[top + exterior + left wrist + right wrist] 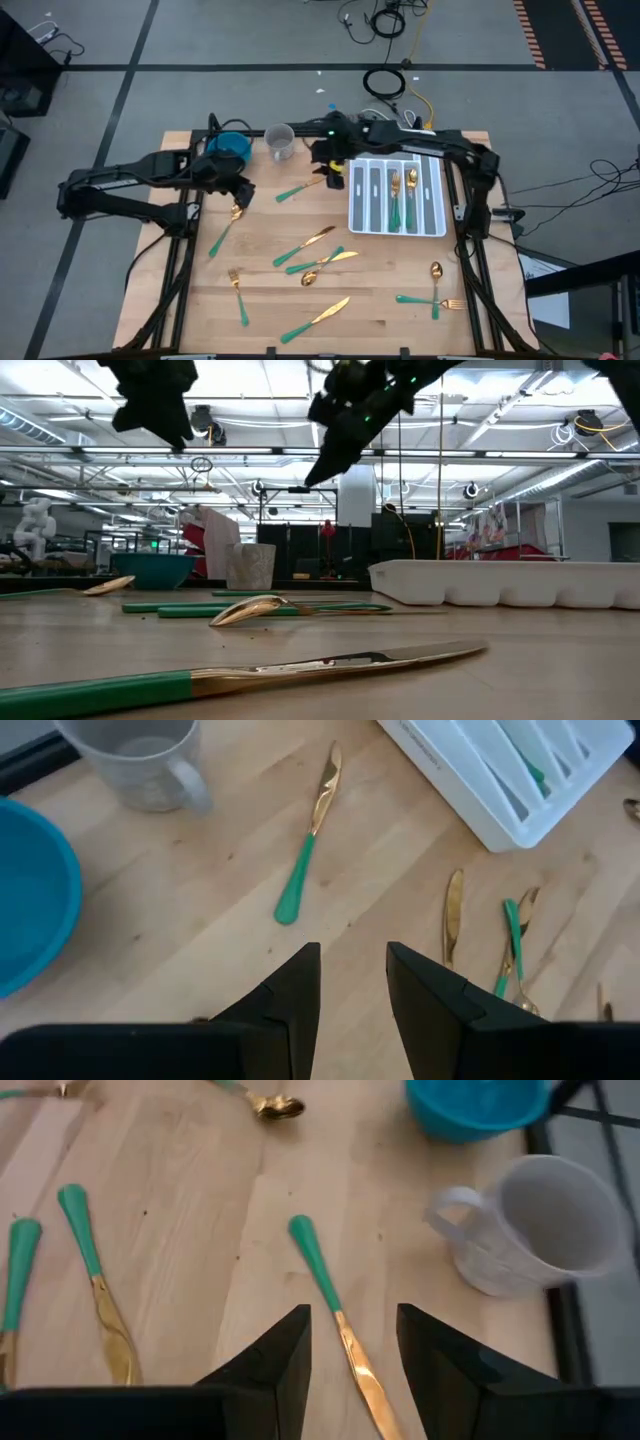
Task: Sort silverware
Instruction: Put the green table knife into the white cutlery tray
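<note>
The wooden table (400, 330) fills the centre of the high view, with the two dark arms reaching in from the left and right edges toward its upper middle. The white divided tray (397, 230) sits right of centre, and a few pieces already lie in its slots. In the upper left of the tabletop stand a blue bowl (230, 146) and, just beside it, a pale mug (280, 142).

Most of the silverware is loose across the lower half of the table. One knife (299, 188) lies apart from the rest, just left of the tray and below the mug.

The right gripper (350, 1342) hovers directly over that knife; in the right wrist view its fingers (285, 1355) are spread, empty, with the gold blade running between them. The left gripper (352, 982) hangs near the bowl, above a spoon (225, 228) at centre left, its fingers parted and holding nothing.

The step in hand looks like the right arm picking up the knife for the tray. To do it well, the gripper should come straight down with the fingers straddling the narrow part where teal handle meets blade, since the knife lies flat and thin on the wood and a shallow grip could slip off. It should also stay clear of the mug close by, and lift level before swinging over the tray wall.
</note>
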